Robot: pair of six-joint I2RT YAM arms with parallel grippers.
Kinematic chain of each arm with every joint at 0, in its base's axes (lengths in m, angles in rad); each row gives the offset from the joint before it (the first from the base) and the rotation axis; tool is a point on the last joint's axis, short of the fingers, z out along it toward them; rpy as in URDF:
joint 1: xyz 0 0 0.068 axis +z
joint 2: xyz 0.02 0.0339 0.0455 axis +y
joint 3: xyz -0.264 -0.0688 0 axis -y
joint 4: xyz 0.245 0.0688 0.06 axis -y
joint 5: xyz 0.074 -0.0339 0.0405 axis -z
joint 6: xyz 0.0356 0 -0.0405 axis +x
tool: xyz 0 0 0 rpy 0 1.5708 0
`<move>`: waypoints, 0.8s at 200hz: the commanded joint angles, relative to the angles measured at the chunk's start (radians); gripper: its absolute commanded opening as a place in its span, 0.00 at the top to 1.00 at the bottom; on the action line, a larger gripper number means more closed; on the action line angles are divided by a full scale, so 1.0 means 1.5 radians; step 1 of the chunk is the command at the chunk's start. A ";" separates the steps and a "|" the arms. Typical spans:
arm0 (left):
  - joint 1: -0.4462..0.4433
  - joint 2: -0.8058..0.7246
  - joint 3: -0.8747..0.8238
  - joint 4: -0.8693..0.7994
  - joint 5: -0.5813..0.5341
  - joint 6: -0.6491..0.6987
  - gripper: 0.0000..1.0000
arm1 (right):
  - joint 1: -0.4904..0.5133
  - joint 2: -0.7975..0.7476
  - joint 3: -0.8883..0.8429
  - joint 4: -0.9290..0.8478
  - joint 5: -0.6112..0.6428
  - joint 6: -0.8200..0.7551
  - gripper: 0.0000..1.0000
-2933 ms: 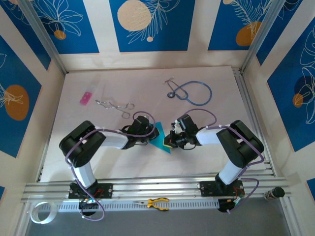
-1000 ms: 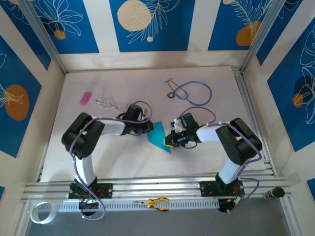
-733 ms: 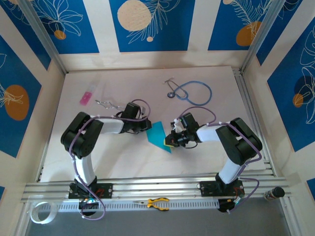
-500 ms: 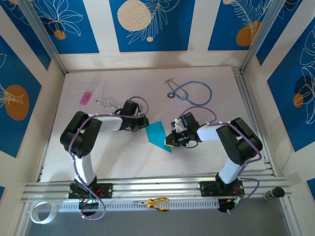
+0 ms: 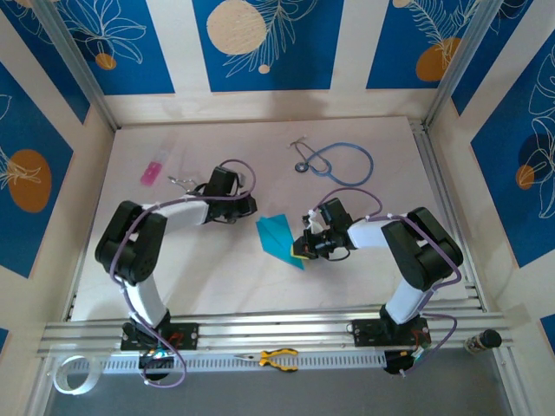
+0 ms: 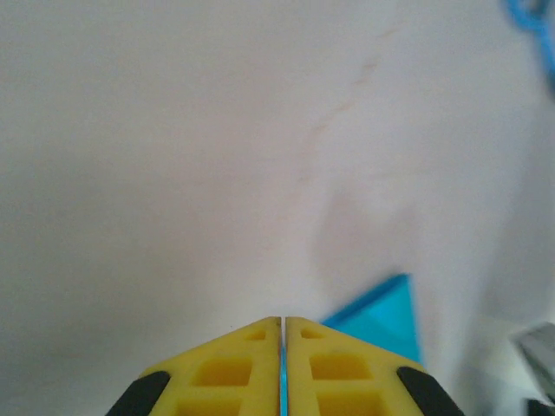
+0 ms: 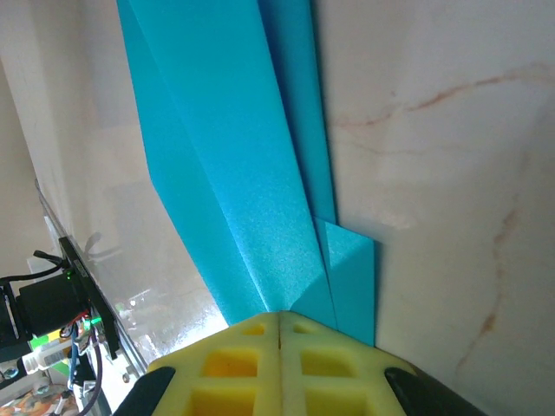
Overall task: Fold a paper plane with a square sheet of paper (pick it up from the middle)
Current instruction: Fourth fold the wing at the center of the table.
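The sheet of paper [image 5: 277,236] is lying flat on the table [image 5: 173,260] as a pointy, layered wedge. It's sitting below and to the left of the stethoscope [image 5: 347,165], with a clear gap between them.

The right gripper [image 5: 300,249] is sitting at the wedge's edge on the stethoscope's side. Up close its jaws are pressed tight together [image 7: 282,314], and the stacked layers of the paper [image 7: 234,173] are running straight into the slit. I'm reading that as pinching the tail end to anchor it.

The left gripper [image 5: 251,208] is hanging on the side of the wedge away from the stethoscope, just beside the tip and not touching it. Its jaws are nearly shut on nothing [image 6: 282,322], with a corner of the paper [image 6: 381,312] showing just ahead of them.

I'm guessing we're mid-crease, with the nearly closed left fingers acting as a burnishing tool. To do it well:

- The right arm should be doing nothing but anchoring, with no tugging.
- The left should be coming down flat on the fold and stroking outward from the pinned end, so the layers aren't bunching up.
- Pressure should be light, since thin paper skates easily on that smooth top.
- The stroke should be running along the centre line, or the wings will be ending up lopsided.
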 commanded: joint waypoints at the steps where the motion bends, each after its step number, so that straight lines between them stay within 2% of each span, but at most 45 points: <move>1: -0.040 -0.017 0.001 0.029 0.079 0.006 0.89 | -0.004 0.024 -0.019 -0.089 0.046 0.000 0.99; 43: -0.083 0.050 0.004 0.060 0.134 0.018 0.89 | -0.003 0.017 -0.010 -0.092 0.042 0.005 0.99; 88: -0.082 0.107 -0.011 0.068 0.107 0.007 0.91 | -0.001 0.006 0.000 -0.093 0.028 0.013 0.98; 126: -0.079 0.114 -0.031 0.056 0.086 0.000 0.92 | 0.021 -0.043 0.033 -0.092 0.019 0.036 0.95; 160: -0.078 0.113 -0.032 0.045 0.087 0.010 0.93 | 0.045 -0.024 0.073 -0.070 0.043 0.066 0.95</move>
